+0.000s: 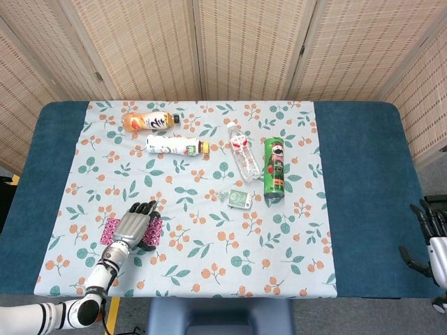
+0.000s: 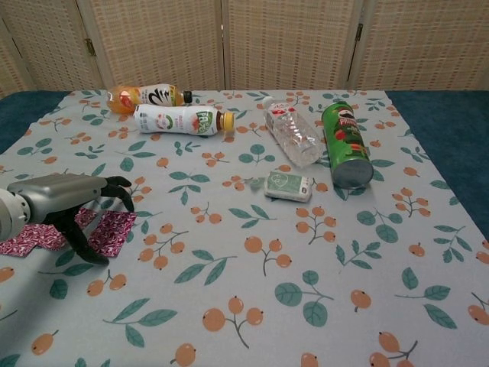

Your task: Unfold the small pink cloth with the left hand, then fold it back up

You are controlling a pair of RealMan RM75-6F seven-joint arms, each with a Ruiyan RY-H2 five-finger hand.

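Observation:
The small pink patterned cloth (image 2: 108, 232) (image 1: 110, 229) lies flat on the tablecloth at the near left, mostly under my left hand. My left hand (image 2: 67, 204) (image 1: 135, 225) hovers over it with its dark fingers (image 2: 117, 191) curled down and its thumb at the cloth's near edge; whether it pinches the fabric I cannot tell. My right hand (image 1: 429, 237) rests off the table's right edge, fingers apart, holding nothing.
Farther back lie an orange bottle (image 2: 141, 96), a white bottle (image 2: 179, 120), a clear water bottle (image 2: 292, 134), a green crisp can (image 2: 346, 144) and a small green packet (image 2: 287, 186). The leaf-print tablecloth (image 2: 267, 267) covers the table's middle.

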